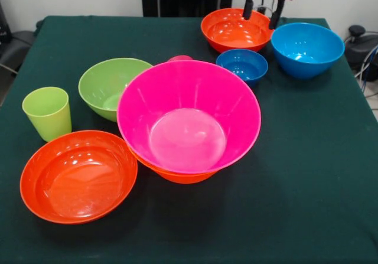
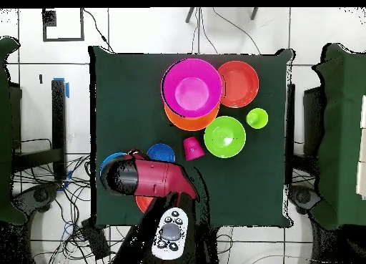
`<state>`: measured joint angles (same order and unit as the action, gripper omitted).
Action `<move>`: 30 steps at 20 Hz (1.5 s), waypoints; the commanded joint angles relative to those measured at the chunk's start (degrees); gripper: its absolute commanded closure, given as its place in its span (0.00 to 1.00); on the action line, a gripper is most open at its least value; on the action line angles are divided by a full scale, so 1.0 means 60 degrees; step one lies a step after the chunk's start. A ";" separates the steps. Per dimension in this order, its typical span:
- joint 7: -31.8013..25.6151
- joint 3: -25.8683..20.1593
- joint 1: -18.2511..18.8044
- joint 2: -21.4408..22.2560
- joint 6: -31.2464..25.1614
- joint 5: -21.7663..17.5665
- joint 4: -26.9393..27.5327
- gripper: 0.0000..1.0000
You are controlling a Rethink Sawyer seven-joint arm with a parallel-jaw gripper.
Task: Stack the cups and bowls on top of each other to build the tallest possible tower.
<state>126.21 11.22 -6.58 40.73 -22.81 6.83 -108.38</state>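
A big pink bowl (image 1: 189, 119) (image 2: 191, 89) sits nested in a big orange bowl (image 1: 180, 175) (image 2: 187, 122) at mid-table, the only pile here. Around it stand a green bowl (image 1: 112, 87) (image 2: 224, 137), a lime green cup (image 1: 47, 113) (image 2: 257, 118) and a shallow red-orange bowl (image 1: 78, 175) (image 2: 239, 84). A red-pink cup (image 1: 180, 58) (image 2: 194, 148) peeks out behind the pink bowl. My gripper (image 1: 263, 13) hangs open and empty over the right rim of a second red-orange bowl (image 1: 236, 31), beside the small dark blue bowl (image 1: 242, 65) (image 2: 161, 153) and light blue bowl (image 1: 307, 48).
In the overhead view the red arm (image 2: 146, 177) covers most of the light blue bowl (image 2: 109, 162) and the red-orange bowl (image 2: 145, 202) under it. The table (image 1: 313, 175) wears a dark green cloth, and cables lie on the floor beyond its edges.
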 commanded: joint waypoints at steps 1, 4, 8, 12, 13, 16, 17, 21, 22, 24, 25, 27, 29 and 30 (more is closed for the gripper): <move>0.2675 -0.0436 -0.0506 -0.0452 0.0665 0.0944 -0.0943 0.00; 0.3484 0.0592 -0.1506 -0.0830 0.0183 0.1300 -0.0574 0.00; 0.3949 0.1034 -0.2003 -0.1323 0.0461 0.1799 -0.0516 0.00; 0.4254 0.0924 -0.2069 -0.1654 0.1063 0.2201 -0.0670 0.00; 0.4285 0.0866 -0.2053 -0.1698 0.1141 0.2237 -0.0689 0.00; 0.4429 0.0832 -0.2113 -0.1803 0.1216 0.2283 -0.0670 0.00; 0.4493 0.0859 -0.2164 -0.1832 0.1179 0.2290 -0.0640 0.00; 0.4573 0.0796 -0.2170 -0.1921 0.1189 0.2289 -0.0536 0.00; 0.4650 0.0825 -0.2226 -0.1929 0.1124 0.2322 -0.0507 0.00; 0.5259 0.1289 -0.2773 -0.2134 0.0672 0.2580 -0.0213 0.00; 0.5566 0.1457 -0.2906 -0.2311 0.0554 0.2781 -0.0091 0.00; 0.6281 0.1790 -0.3372 -0.2630 0.0060 0.3253 0.0267 0.00; 0.6963 0.2126 -0.3891 -0.2779 -0.0218 0.3755 0.0421 0.00; 0.7240 0.2336 -0.4167 -0.2853 -0.0390 0.3940 0.0498 0.00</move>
<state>145.61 23.41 -24.80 28.59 -19.29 23.01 -109.98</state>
